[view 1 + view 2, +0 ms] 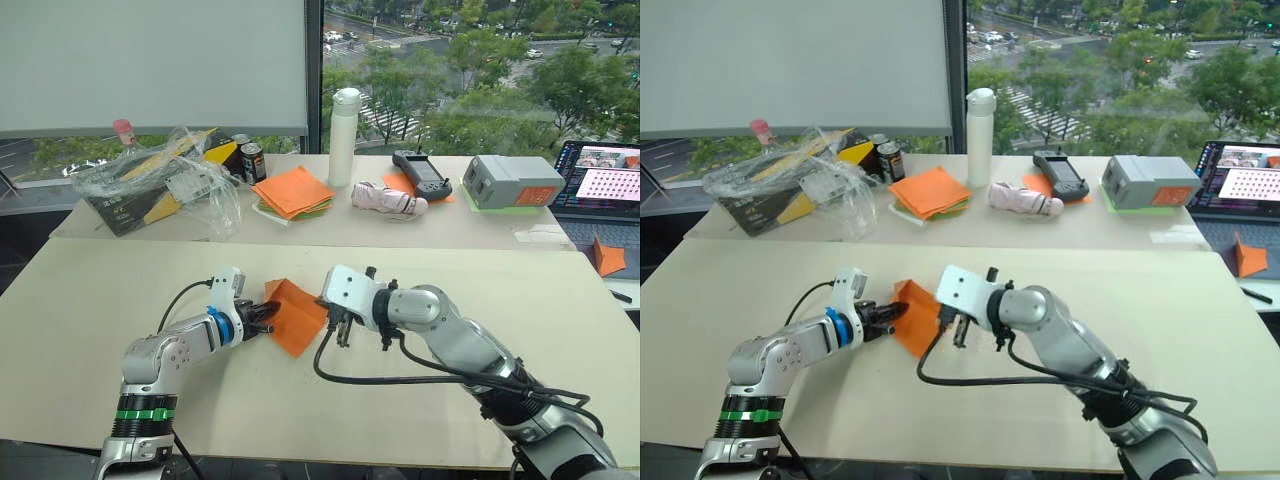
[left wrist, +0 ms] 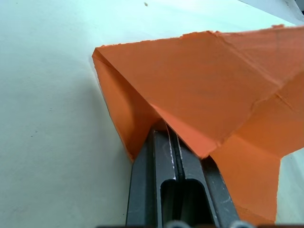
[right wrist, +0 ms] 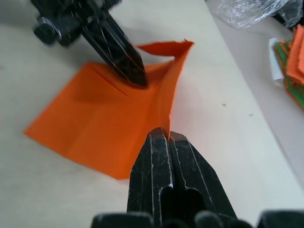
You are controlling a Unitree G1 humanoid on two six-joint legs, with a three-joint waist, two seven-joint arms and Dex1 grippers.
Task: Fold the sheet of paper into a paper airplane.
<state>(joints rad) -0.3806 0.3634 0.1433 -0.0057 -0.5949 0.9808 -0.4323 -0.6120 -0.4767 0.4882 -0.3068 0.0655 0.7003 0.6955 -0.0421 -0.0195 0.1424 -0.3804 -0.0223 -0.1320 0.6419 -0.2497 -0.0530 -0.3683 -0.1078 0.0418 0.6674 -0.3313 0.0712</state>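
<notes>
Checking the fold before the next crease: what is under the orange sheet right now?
The sheet of paper lies on the bare table. One corner is lifted in the shut right claw. What its flat part covers cannot be seen.

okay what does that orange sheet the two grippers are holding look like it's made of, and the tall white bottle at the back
The thin bright-orange sheet of paper looks like matte paper: it holds sharp creases and a lifted flap. The tall white bottle looks like smooth coated metal or plastic, which I cannot tell; its surface is even, with a soft sheen.
</notes>
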